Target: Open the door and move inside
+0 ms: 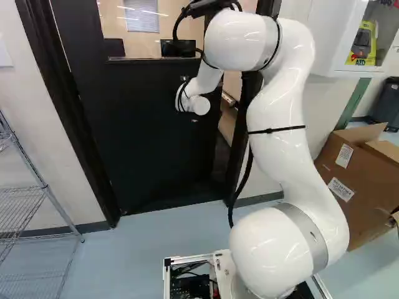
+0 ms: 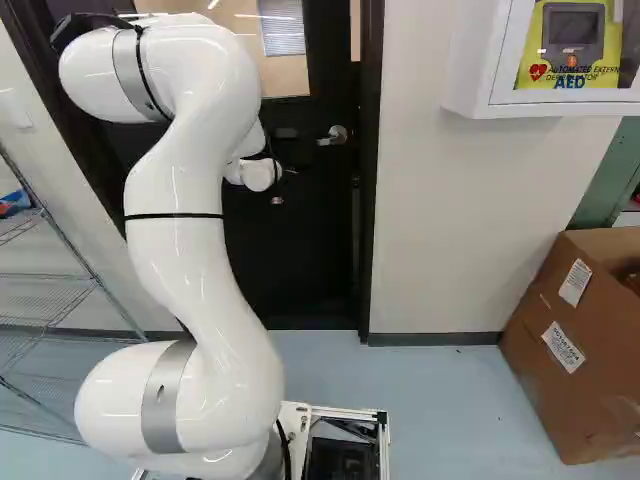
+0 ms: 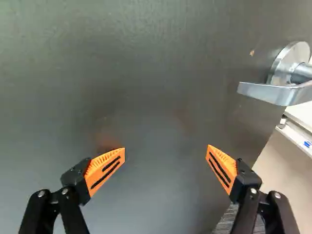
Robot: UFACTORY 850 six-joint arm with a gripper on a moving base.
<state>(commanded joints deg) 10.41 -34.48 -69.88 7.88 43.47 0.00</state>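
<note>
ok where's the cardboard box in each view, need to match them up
Left base view: at the right edge, from about mid-height down, cardboard box.
Right base view: at the right edge, lower half, on the floor.
Wrist view: not in it.
Shared landmark: the dark door, left of the box in both base views and filling most of the wrist view.

ok so door (image 1: 149,140) straight ahead past the arm (image 1: 274,112), rack (image 1: 44,186) left of the door, cabinet (image 2: 473,60) on the wall (image 2: 445,220) to its right, defibrillator (image 2: 573,50) inside, box (image 2: 555,345) on the floor (image 2: 440,400) that side too
</note>
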